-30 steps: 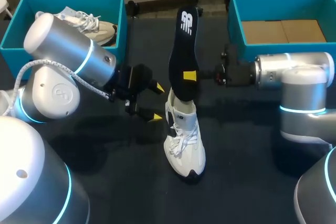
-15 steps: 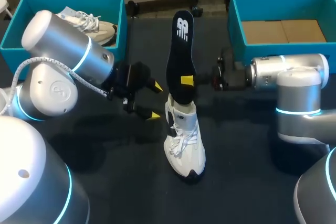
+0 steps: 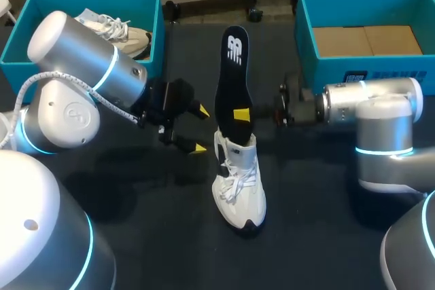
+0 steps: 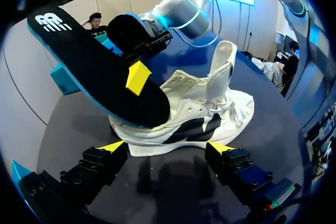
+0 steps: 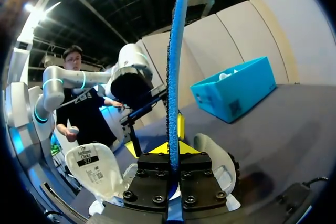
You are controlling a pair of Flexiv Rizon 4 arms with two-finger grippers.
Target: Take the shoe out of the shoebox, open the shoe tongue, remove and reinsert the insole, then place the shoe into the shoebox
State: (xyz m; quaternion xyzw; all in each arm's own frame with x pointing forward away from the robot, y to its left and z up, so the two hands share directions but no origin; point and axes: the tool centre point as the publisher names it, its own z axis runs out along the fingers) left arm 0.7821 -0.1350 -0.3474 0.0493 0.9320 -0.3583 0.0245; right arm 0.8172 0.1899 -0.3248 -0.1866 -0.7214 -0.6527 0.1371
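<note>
Black insole [image 3: 231, 76] stood nearly upright over the white shoe [image 3: 239, 185], logo end up, and your right fingers [image 3: 242, 114] were pinched on it from both sides, toward its lower end. The right wrist view showed it edge-on [image 5: 175, 72], clamped between those fingers [image 5: 180, 127]. Its lower end sat at the heel opening of the shoe, which rested sole-down on the dark surface [image 3: 319, 229], between the two blue boxes and out of both. The tongue [image 4: 220, 69] was pulled up and open. Your left fingers [image 3: 198, 147] were spread wide and held nothing; from the left wrist they [image 4: 112, 146] pointed at the side of the shoe [image 4: 210, 111] from just beside it, not touching, with the insole [image 4: 94, 59] slanting up above. I judged you were in the remove-and-reinsert step, with the box removal and the tongue already done. From this moment alone I could not tell whether the insole was coming out or going back in. If it was going back, the next move called for tipping the insole toward the toe and sliding it down under the tongue. Your left fingers would likely need to steady the shoe so it did not tip or skid. The shoe had not yet gone into a box [image 3: 307, 39].
</note>
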